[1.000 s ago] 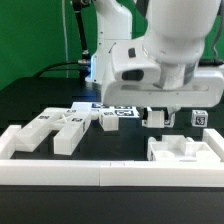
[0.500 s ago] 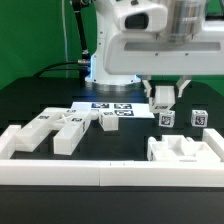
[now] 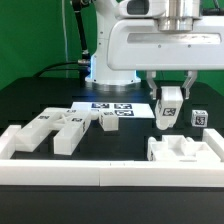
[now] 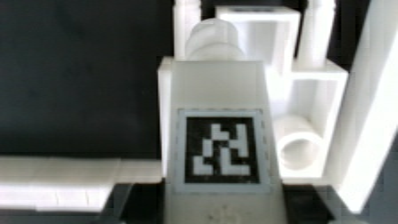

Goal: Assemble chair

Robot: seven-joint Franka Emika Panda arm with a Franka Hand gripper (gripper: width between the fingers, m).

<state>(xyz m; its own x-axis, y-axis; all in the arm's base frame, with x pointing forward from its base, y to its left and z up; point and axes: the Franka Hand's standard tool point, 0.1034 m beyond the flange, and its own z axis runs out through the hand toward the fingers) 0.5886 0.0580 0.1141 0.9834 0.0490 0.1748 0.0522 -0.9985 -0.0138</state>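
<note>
Over dark table [image 3: 40, 95] — claw [image 3: 169, 100] clamping tagged bar [image 3: 167, 116], rail [image 3: 100, 172] apart.

Black table [image 3: 25, 105]; low white border rail [image 3: 100, 172] along front; marker board [image 3: 108, 104] flat mid-table; green backdrop [image 3: 30, 35].

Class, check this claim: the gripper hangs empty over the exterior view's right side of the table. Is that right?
No. The gripper is not empty: it is shut on a tagged white chair part, as the exterior view shows. It does hang over the exterior view's right side of the table.
</note>
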